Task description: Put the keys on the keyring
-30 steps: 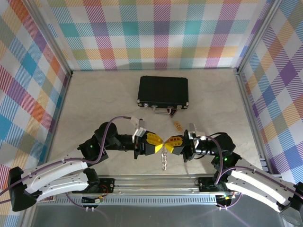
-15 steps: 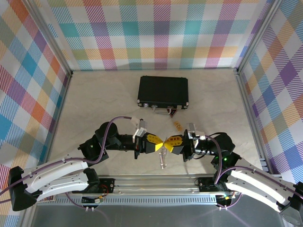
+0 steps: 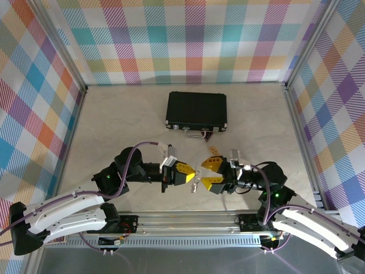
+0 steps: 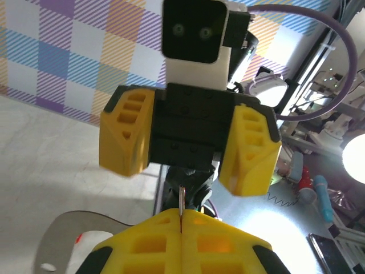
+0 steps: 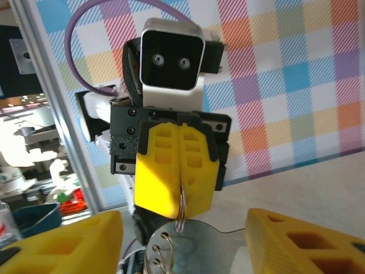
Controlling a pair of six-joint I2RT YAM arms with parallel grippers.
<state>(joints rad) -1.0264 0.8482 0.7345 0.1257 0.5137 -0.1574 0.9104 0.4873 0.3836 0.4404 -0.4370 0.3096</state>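
Note:
My left gripper (image 3: 192,173) is shut, pinching a thin wire ring (image 5: 181,206) between its yellow fingertips. A flat grey metal piece with small holes, the keyring (image 5: 205,248), hangs from that ring just below the fingers, above the table near its front edge. The keyring (image 3: 195,183) hangs between the two grippers. My right gripper (image 3: 205,175) faces the left one and stands open around the hanging piece without touching it. In the left wrist view a red speck (image 4: 83,236) sits on the grey plate (image 4: 65,237); I cannot make out the keys beyond that.
A black case (image 3: 197,109) with a metal handle lies toward the back of the table. A small yellow-orange tag (image 3: 214,150) lies on the table just behind the right gripper. Checked walls with metal posts close in the sides and back.
The right gripper has opened and let go; a second ago both grippers met fingertip to fingertip over the hanging metal piece. The piece now hangs shorter and tilted from the left gripper alone.

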